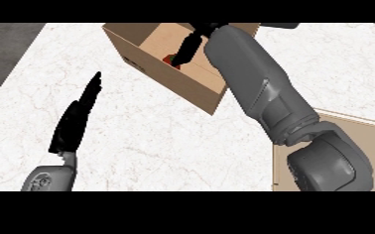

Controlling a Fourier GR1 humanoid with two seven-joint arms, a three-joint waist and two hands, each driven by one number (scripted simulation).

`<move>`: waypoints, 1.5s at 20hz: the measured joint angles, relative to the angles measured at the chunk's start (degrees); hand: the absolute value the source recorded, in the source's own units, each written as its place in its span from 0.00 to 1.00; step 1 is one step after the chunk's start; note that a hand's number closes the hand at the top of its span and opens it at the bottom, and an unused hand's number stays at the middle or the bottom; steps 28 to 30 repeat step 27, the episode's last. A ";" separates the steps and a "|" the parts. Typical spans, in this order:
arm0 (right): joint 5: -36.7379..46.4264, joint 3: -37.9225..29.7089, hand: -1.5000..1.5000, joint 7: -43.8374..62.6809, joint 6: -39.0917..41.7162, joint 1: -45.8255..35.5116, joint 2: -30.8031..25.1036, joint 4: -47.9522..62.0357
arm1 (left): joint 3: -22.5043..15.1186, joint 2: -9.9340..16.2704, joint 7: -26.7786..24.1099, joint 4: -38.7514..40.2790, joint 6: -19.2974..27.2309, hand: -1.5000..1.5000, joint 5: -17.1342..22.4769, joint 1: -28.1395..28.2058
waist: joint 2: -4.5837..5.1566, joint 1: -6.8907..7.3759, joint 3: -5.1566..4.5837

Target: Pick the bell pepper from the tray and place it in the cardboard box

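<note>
1. The grey right forearm lay nearest the camera, its bulky rounded joint at the lower right of the head view and its length rising toward the top centre.
2. The black right hand reached over the near rim of the open brown cardboard box and pointed down into its interior.
3. The fingers of the right hand were curled downward against a small red object, the red bell pepper, which lay inside the cardboard box on its floor, close to the left wall. Only a small part of the bell pepper showed beside the fingers, and whether the fingers actually closed on it could not be told.
4. The cardboard box stood on the white marbled surface at the upper centre of the view, turned at an angle, with one corner pointing toward the camera.
5. The black left hand showed at the left of the view above the surface, its fingers straight, pressed together and pointing up and away. It held nothing.
6. The flat light-brown wooden tray showed at the right edge, partly covered by the right forearm.
</note>
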 measured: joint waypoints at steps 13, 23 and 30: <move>-16.93 -16.48 0.00 -2.04 -1.50 1.79 -3.82 -4.11 | 0.59 -0.13 0.07 -1.04 0.79 0.50 -0.13 1.40 | 0.20 -1.10 0.11; -22.21 -22.52 0.00 -1.38 3.05 5.48 -17.18 -4.87 | 0.97 0.06 -0.46 -1.57 0.65 0.50 0.14 1.56 | 0.84 -1.23 0.19; -22.69 -23.09 0.00 -2.71 7.71 7.33 -22.05 -4.90 | 0.62 -0.37 -0.37 -1.63 0.88 0.50 -0.11 1.18 | 1.09 -1.02 0.27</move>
